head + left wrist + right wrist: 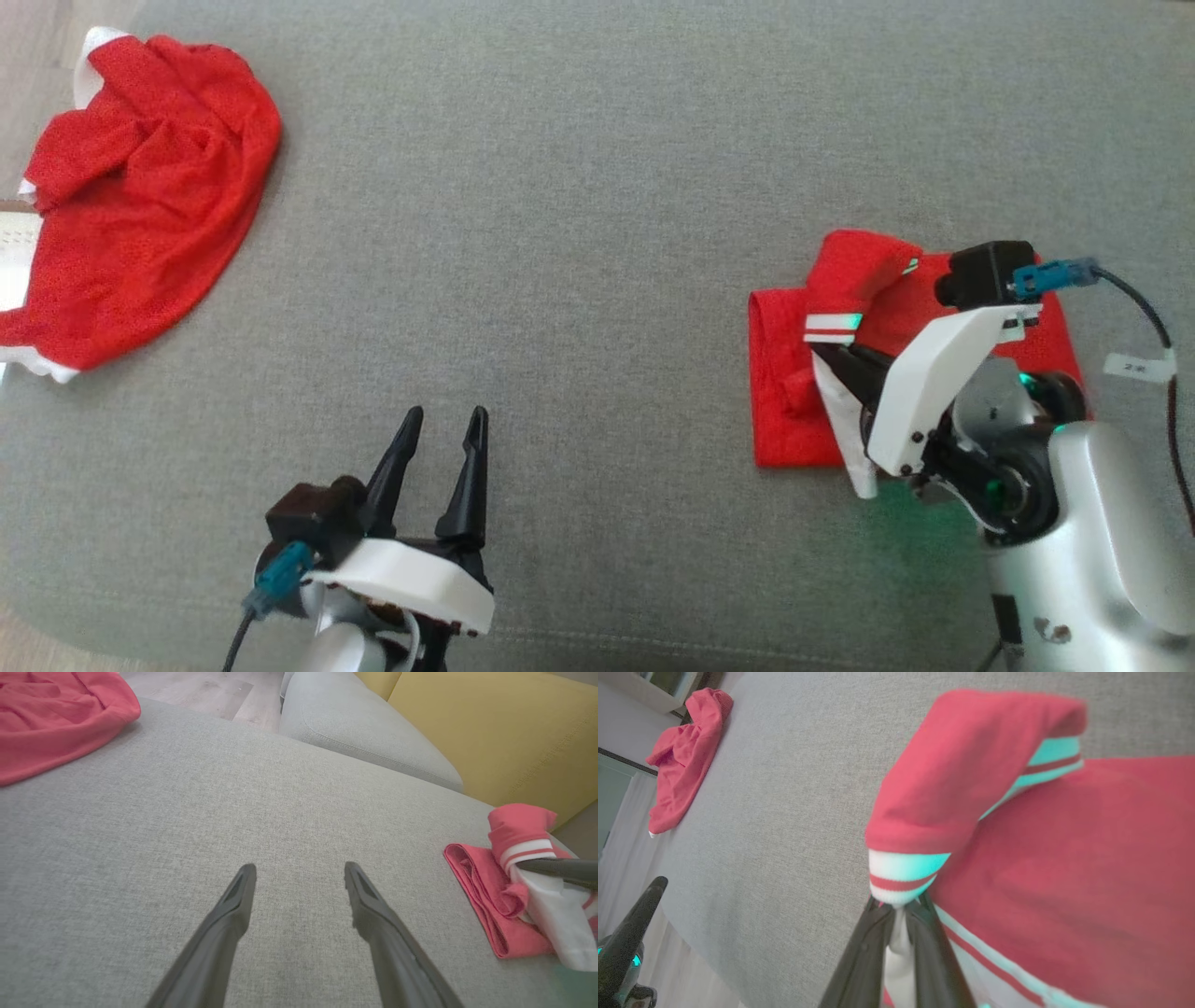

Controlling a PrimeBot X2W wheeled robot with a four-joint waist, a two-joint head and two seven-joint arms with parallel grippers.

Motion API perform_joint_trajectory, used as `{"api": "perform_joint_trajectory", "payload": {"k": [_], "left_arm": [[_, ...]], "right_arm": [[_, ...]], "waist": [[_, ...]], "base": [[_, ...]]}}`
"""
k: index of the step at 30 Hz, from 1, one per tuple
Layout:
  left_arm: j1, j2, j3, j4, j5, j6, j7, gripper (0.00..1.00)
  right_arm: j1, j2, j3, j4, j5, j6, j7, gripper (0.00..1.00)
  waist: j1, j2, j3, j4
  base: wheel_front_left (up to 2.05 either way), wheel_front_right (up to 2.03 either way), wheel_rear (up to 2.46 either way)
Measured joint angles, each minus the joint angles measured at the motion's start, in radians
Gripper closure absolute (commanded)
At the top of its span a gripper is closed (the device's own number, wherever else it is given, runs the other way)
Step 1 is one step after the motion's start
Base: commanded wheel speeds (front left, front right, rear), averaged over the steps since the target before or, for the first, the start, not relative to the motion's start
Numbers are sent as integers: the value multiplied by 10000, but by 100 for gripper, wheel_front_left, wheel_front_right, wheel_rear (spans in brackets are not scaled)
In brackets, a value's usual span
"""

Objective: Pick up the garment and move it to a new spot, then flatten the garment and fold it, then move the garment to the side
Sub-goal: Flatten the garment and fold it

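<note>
The garment (784,401) is a red top with white striped trim, folded into a small square on the right of the grey cushion (560,233). My right gripper (822,350) is nearly shut on white fabric below its white-striped cuff, and a red sleeve fold is lifted above the fingers. In the right wrist view the right gripper (899,903) pinches white fabric below the raised sleeve of the garment (1064,868). My left gripper (448,415) stands open over bare cushion at the lower left, well apart from the garment (486,905). Nothing is between the left gripper's (300,868) fingers.
A second red garment (140,205) lies crumpled at the cushion's far left edge. Beyond the seat are a grey cushion (364,732), a yellow cushion (490,732) and wooden floor (210,695). Bare grey fabric stretches between the two garments.
</note>
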Motion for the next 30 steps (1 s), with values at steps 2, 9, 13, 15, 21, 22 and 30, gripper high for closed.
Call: {"api": "perform_joint_trajectory", "payload": {"k": [2,9,13,15,21,22,30], "left_arm": [[11,0,-8,21,2,2,0,0],[54,0,-4,203,4,27,0,0],[65,0,10,228,50,13,0,0],[79,0,38,222,100,12,0,0],[431,0,502,33,422,-10,0,0],[495,-8,573,-17,489,-29,0,0],[643,-6,1200,-288,846,-67,0,0]], "right_arm": [[-58,0,134,207,198,0,-259,100],[-186,0,928,667,2117,0,-1628,0],[-165,4,1523,566,3168,0,-2600,0],[-138,6,1678,311,3348,0,-3145,0],[548,-38,1118,-972,541,0,-5206,0],[755,-75,930,-1047,123,0,-5505,0],[1944,-1012,-740,-556,-2729,0,-8360,0]], "waist": [[0,0,-52,5],[0,0,-302,-188],[0,0,-505,-363],[0,0,-630,-438],[0,0,-1078,-714],[0,0,-1133,-755],[0,0,-1615,-888]], "base": [[0,0,0],[0,0,0],[0,0,0],[0,0,0],[0,0,0],[0,0,0],[0,0,0]]}}
